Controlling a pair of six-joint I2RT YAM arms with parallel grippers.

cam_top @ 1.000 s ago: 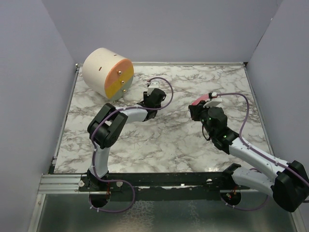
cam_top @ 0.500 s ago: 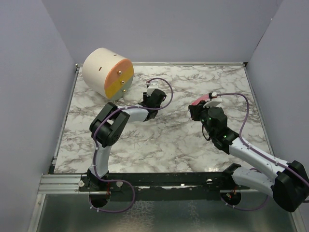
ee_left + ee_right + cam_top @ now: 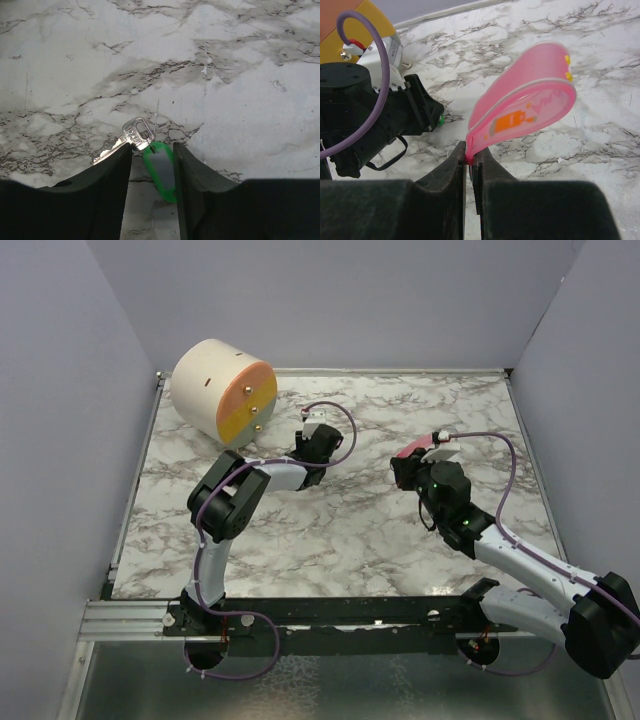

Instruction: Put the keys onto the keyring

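The overhead camera looks down from 6 o'clock over the whole table [image 3: 340, 540]. The left wrist camera sits close above the marble. The right wrist camera faces 11 o'clock, sharing the left arm [image 3: 375, 125].

The right gripper [image 3: 469, 152] pinches the base of the keyring [image 3: 525, 95], its pink looped strip slanting up and rightward from the claw. Just left of the claw sits the black left arm [image 3: 380, 122], a purple cable [image 3: 381, 65] arching over it.
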